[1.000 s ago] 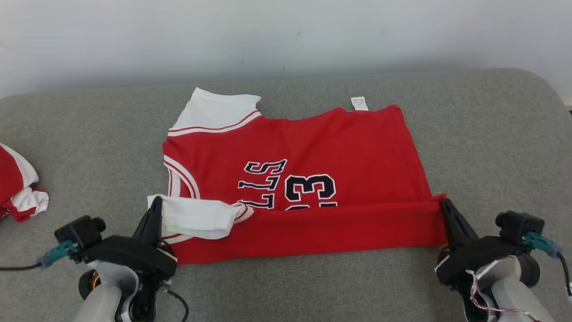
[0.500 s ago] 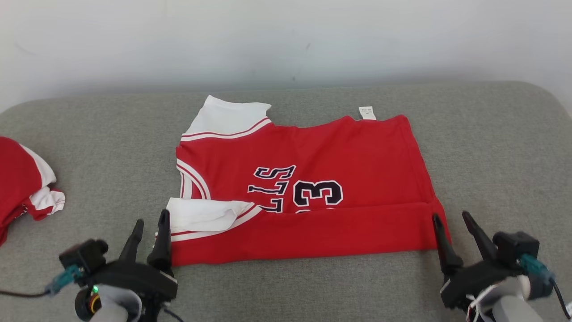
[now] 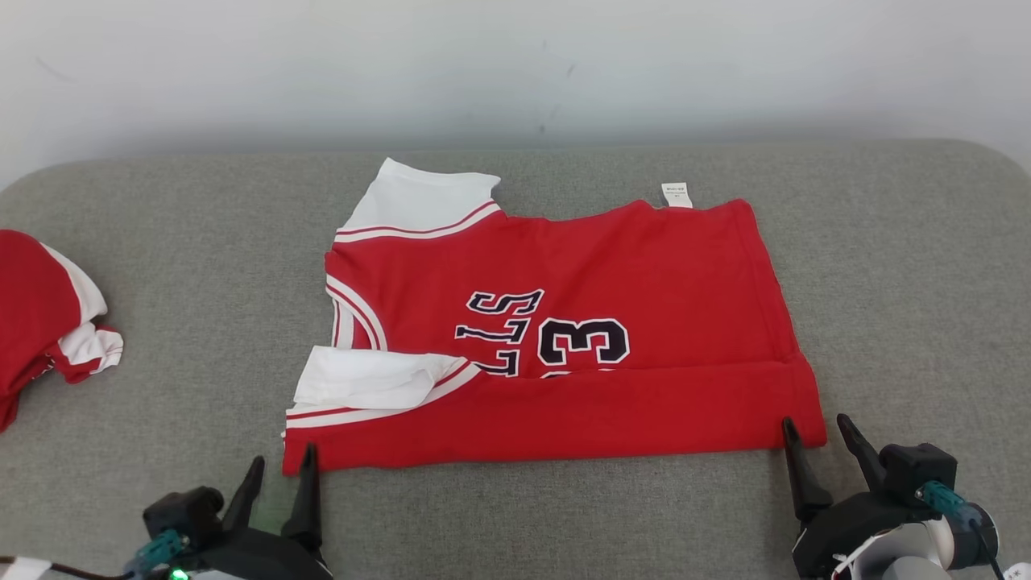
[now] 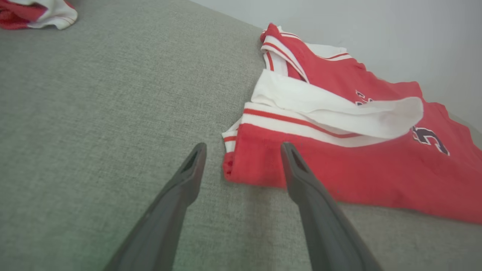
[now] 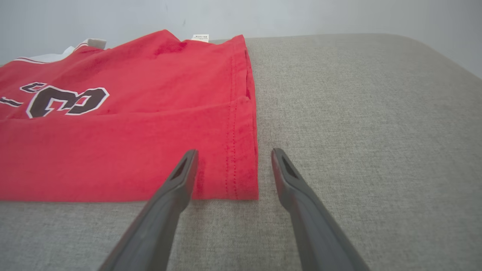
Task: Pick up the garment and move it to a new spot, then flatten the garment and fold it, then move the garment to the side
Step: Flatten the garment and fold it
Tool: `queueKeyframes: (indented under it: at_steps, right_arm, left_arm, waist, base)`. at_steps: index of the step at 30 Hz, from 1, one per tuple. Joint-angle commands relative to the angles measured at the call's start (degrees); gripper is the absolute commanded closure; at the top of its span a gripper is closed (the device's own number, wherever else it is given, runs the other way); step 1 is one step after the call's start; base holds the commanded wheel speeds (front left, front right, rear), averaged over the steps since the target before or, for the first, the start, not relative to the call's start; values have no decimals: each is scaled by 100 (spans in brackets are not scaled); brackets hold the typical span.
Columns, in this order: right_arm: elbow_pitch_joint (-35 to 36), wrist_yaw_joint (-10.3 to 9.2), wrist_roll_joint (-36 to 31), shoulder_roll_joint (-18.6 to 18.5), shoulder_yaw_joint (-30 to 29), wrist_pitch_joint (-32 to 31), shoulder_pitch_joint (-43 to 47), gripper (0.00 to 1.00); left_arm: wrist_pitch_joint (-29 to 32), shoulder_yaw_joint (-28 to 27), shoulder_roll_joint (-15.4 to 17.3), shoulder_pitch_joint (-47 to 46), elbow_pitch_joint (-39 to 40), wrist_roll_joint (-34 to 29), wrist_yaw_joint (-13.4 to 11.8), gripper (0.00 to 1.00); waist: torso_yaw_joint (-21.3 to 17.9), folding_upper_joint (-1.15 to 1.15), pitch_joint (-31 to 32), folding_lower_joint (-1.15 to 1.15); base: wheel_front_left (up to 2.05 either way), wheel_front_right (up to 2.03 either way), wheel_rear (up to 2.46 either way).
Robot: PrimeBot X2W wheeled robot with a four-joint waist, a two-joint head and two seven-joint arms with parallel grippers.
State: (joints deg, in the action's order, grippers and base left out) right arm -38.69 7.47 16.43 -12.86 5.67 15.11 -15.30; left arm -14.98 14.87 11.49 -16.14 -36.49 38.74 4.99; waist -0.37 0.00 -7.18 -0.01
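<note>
The garment (image 3: 564, 330) is a red jersey with white sleeves and dark lettering, spread on the grey cushion with its near edge folded over into a band. My left gripper (image 3: 279, 467) stands open just before the garment's near left corner (image 4: 235, 162), holding nothing. At the near right corner (image 5: 241, 180) my right gripper (image 3: 815, 428) is open too, its fingers straddling the corner without gripping it. A white label (image 3: 676, 194) pokes out at the far edge.
A second red and white garment (image 3: 44, 310) lies bunched at the cushion's left edge, also in the left wrist view (image 4: 35, 13). The grey cushion (image 3: 902, 266) reaches a pale wall (image 3: 515, 64) behind, with bare room on the right.
Both grippers have let go of the folded near edge, opened and drawn back toward me. The head camera has shifted, so the whole scene sits a little differently.
</note>
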Motion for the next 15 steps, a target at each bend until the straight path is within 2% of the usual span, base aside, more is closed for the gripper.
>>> queueKeyframes:
  at_steps: [1, 8, 9, 10, 11, 12, 15]
  right_arm:
    - [-91, 6, -73, 43, -20, 7, -95, 0]
    - [-590, 6, -197, 141, -11, 6, -346, 0]
    - [-686, 6, -185, 175, 0, 6, -386, 7]
    - [-808, 6, -148, 223, 6, 5, -501, 74]
    - [-840, 6, -134, 243, 17, 5, -542, 100]
    - [-874, 6, -127, 254, 28, 5, -561, 100]
    - [-918, 6, -93, 258, 39, 6, -549, 100]
  left_arm:
    - [-26, 7, -44, 21, -93, -119, -7, 0]
    - [-21, 56, -225, -204, -548, -362, 90, 0]
    - [-21, 70, -270, -213, -680, -376, 95, 0]
    - [-13, 108, -322, -294, -889, -402, 135, 52]
    - [-1, 99, -340, -348, -948, -404, 159, 83]
    - [-1, 94, -363, -382, -1030, -385, 164, 98]
    - [-2, 42, -414, -432, -1128, -343, 200, 100]
  waist:
    - [-12, 0, -25, 1]
    - [-31, 0, -97, 1]
    - [-33, 0, -107, 1]
    - [-23, 0, -126, 1]
    - [-20, 0, -132, 1]
    - [-17, 0, -133, 1]
    - [-2, 0, -89, 1]
  base:
    - [0, 0, 0]
    - [0, 0, 0]
    - [0, 0, 0]
    - [0, 0, 0]
    - [0, 0, 0]
    - [0, 0, 0]
    - [0, 0, 0]
